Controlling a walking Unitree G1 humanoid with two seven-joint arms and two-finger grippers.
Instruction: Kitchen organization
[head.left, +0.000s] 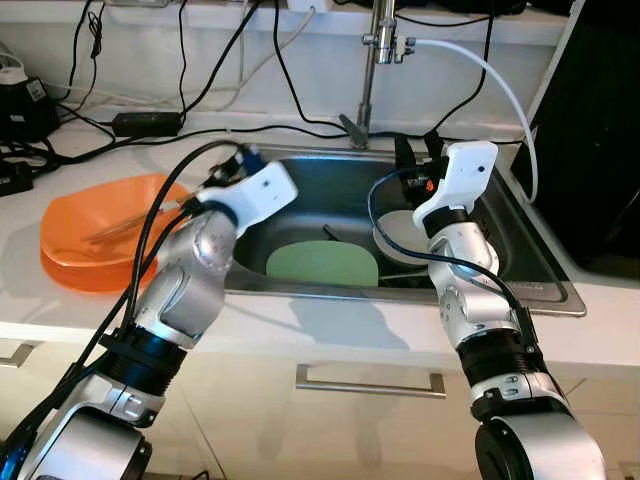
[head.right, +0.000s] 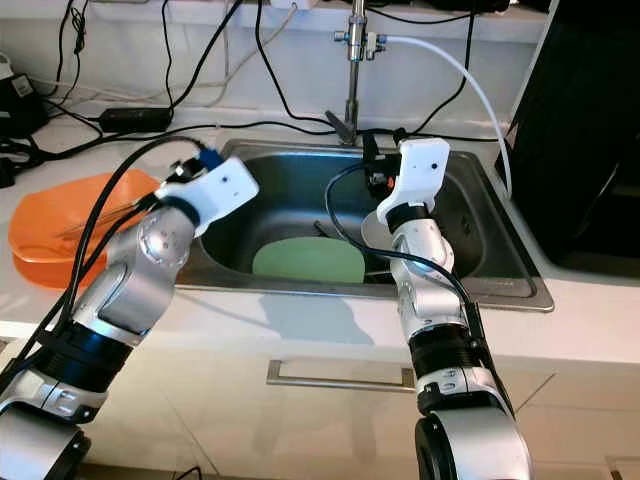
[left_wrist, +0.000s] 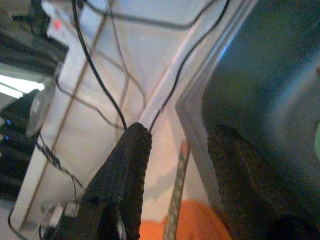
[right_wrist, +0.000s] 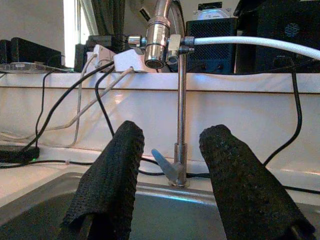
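Right gripper (right_wrist: 170, 200) unclenched, empty, over sink (head.left: 545, 290) facing faucet (right_wrist: 180, 100). Left gripper (left_wrist: 177, 200) unclenched near orange bowl (head.left: 75, 225) — next: descend, grasp.

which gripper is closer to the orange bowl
Left. The left gripper hangs at the sink's left edge, right beside the orange bowl on the counter. The right gripper is over the sink, toward the faucet, well away from it.
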